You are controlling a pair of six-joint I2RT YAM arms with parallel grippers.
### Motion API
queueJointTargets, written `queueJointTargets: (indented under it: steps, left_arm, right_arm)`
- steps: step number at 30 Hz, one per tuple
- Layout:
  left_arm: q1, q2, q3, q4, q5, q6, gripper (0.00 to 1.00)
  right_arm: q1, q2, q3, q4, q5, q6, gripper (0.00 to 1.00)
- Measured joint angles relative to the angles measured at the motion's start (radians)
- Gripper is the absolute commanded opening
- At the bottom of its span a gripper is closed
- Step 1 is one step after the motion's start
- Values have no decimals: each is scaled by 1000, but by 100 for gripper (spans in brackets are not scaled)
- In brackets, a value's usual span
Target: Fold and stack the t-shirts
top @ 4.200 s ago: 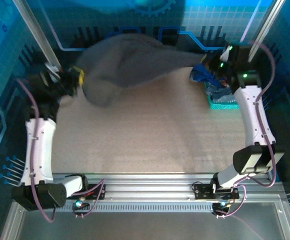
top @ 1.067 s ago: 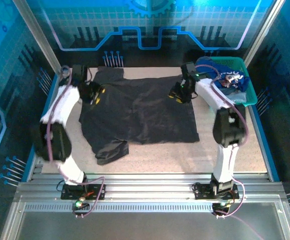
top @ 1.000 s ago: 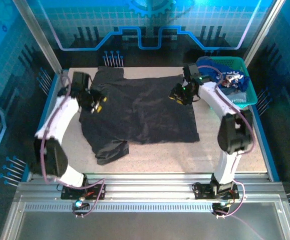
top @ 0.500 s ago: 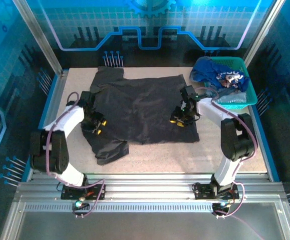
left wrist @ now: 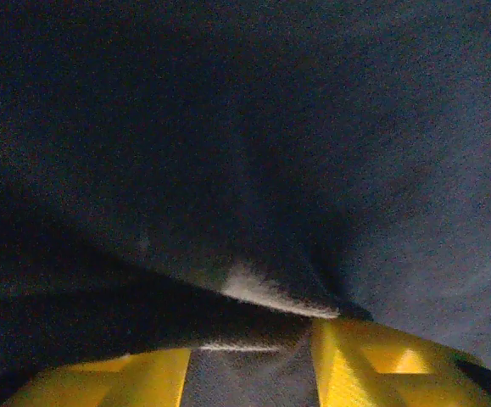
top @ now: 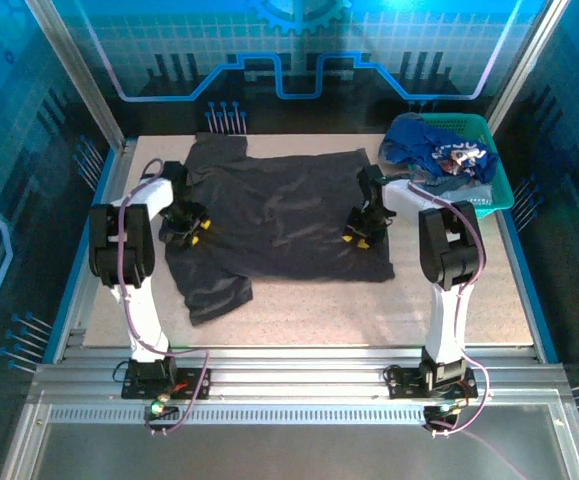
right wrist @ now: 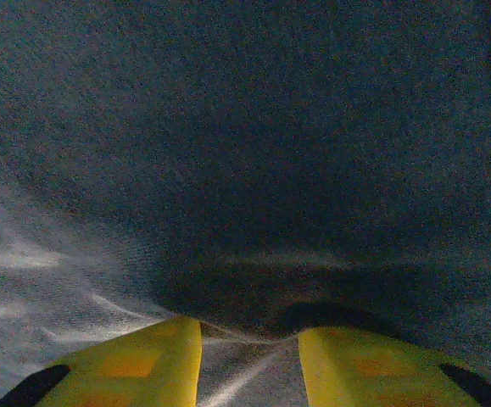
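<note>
Jaws: the left gripper [left wrist: 249, 339] stands narrow, with a raised ridge of dark cloth running into the gap between its yellow fingers [left wrist: 381, 365]. The right gripper [right wrist: 249, 326] is likewise narrow, the same cloth lying ungripped under its fingers [right wrist: 143, 360], with creases fanning out to one side.

The charcoal t-shirt [top: 279, 215] lies spread on the table [top: 388, 264], mostly flat, with one sleeve reaching toward the far left and its near-left corner rumpled. In the overhead view the left gripper [top: 187, 228] sits at the shirt's left edge and the right gripper [top: 359, 232] just inside its right edge.

At the far right corner, a blue t-shirt [top: 439, 150] with pale print is heaped in the teal basket [top: 464, 120], spilling over its left side.
</note>
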Motion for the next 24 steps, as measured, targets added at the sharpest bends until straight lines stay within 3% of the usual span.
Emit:
queueJointTargets:
  steps: [4,8,10,14,18,20,24]
  left_arm:
    - [5,57,93,19,26,67,56]
    - [3,20,60,39,1,112,66]
    - [-2,-64,-23,32,-45,113,66]
    - [-46,-431,-281,-30,-115,75,58]
    - [-122,-757,-545,-75,-99,-19,52]
    - [-127,-814,-664,-98,-79,-57,55]
    - [-127,-773,-774,-123,-61,-85,54]
  right_arm:
    - [-2,37,57,1,-10,3,41]
    - [-2,31,61,11,-15,-11,49]
    - [-2,7,51,14,-6,-21,51]
    - [-4,-163,-39,29,8,-31,50]
    - [-13,-379,-172,38,3,-31,50]
    - [-16,-457,-242,48,-2,-30,50]
    - [-22,-516,-369,53,-15,-24,50]
